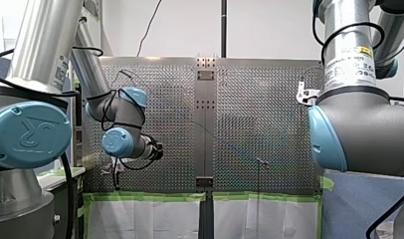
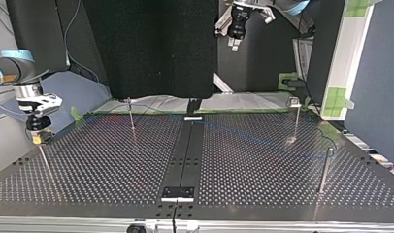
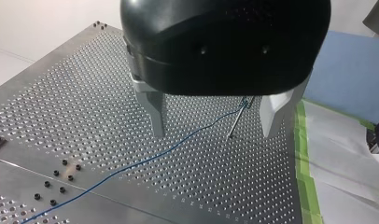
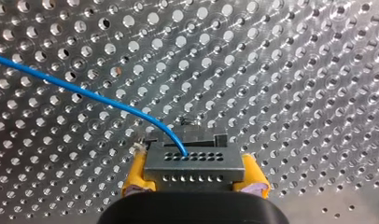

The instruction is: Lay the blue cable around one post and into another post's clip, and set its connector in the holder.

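Low over the worktop point(image 4: 295, 70), clamps connector point(image 4: 194, 165) in right claw point(image 4: 194, 183), cable point(image 4: 85, 93) trailing out. Hangs left claw point(image 3: 212, 130) spread and empty well away from a post point(image 3: 235, 122); seems to have cable caught at its top. Cannot tell about the second post. Yet to seat connector in holder.

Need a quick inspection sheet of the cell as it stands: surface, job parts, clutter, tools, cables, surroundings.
Surface: perforated table with a dark centre strip.
Job's things: blue cable lies across the table to a post and is caught at its top; connector is on the cable.
Clutter: nothing seen.
Tools: left tool open well away from that post; right tool shut on the connector, yellow pads.
Cables: black arm cabling.
Surroundings: green tape along the table edge; blue cloth beyond it.
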`<state>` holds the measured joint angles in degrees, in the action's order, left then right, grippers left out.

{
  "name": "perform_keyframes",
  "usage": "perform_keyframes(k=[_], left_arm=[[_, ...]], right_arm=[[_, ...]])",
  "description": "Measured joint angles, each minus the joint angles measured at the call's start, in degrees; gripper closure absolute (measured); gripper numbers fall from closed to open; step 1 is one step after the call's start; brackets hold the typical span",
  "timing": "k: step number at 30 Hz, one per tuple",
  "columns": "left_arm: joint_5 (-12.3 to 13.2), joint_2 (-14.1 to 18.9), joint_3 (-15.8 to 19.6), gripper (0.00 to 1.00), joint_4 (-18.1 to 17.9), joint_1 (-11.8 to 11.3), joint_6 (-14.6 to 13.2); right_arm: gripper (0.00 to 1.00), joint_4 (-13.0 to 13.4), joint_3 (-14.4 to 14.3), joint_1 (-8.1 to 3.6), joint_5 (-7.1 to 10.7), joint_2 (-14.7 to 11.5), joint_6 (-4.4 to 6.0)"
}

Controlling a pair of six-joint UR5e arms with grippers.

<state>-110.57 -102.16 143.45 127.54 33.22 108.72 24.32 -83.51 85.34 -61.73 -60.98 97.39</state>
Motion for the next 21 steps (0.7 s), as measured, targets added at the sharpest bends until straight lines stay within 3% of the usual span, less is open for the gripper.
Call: perform_keyframes(k=[11, 21], left_arm=[[0.07, 0.00, -0.19, 0.00, 0.07, 0.00, 0.07], [0.10, 0.00, -0.21, 0.00, 0.09, 0.00, 0.09]], right_arm=[[1.00, -0.50, 0.39, -0.15, 0.96, 0.60, -1.12], [1.00, -0.98, 0.98, -0.16, 1.41, 0.68, -1.52]])
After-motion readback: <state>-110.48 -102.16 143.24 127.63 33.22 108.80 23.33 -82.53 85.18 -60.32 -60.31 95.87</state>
